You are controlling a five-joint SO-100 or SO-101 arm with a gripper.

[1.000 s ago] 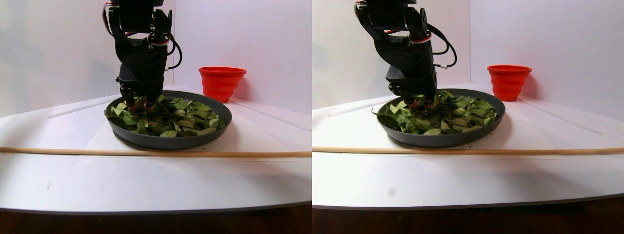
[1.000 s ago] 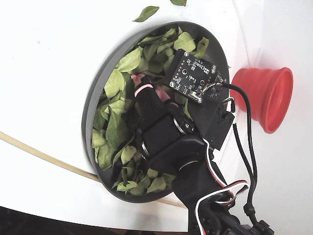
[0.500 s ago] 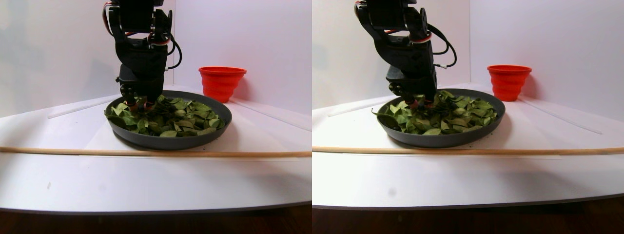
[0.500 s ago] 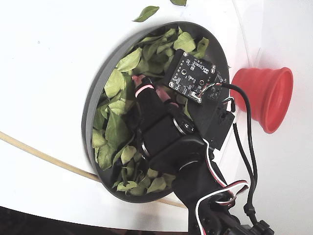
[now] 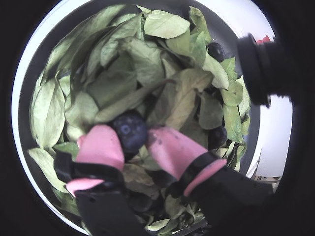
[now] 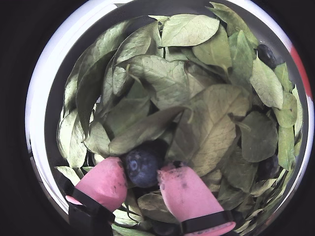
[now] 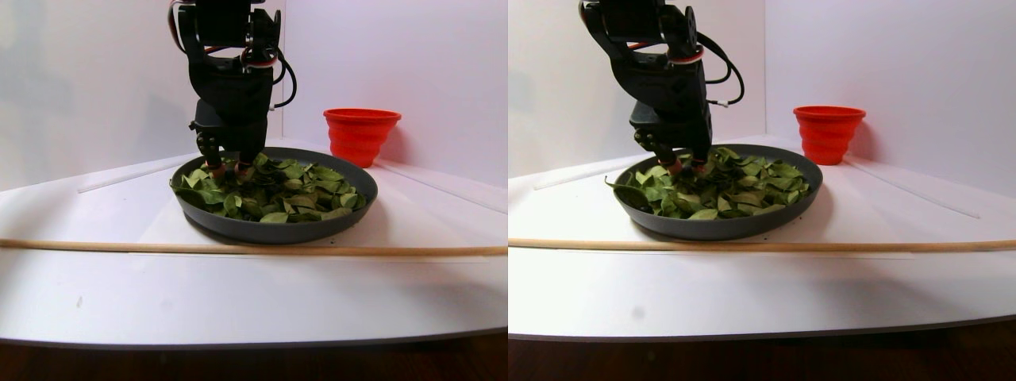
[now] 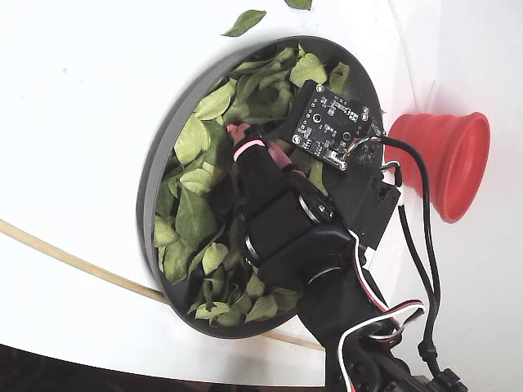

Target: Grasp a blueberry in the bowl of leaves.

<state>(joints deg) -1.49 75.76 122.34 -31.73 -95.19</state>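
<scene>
— Two pink fingertips [image 5: 101,146] of our gripper [image 6: 143,179] pinched a blueberry [image 6: 141,167].
— Where?
— We saw it among leaves [image 6: 197,118] in the grey bowl [image 8: 155,175].

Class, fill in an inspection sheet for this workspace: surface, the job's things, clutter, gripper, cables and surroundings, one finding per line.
Surface: white table, a thin wooden strip lying across it.
Job's things: dark grey bowl heaped with leaves; one blueberry between the pink fingertips, others at the rim.
Clutter: red cup beside the bowl; stray leaf on the table.
Gripper: gripper lowered into the leaves, fingers flanking the blueberry; contact unclear.
Cables: black, white and red wires along the arm.
Surroundings: plain white walls.
</scene>
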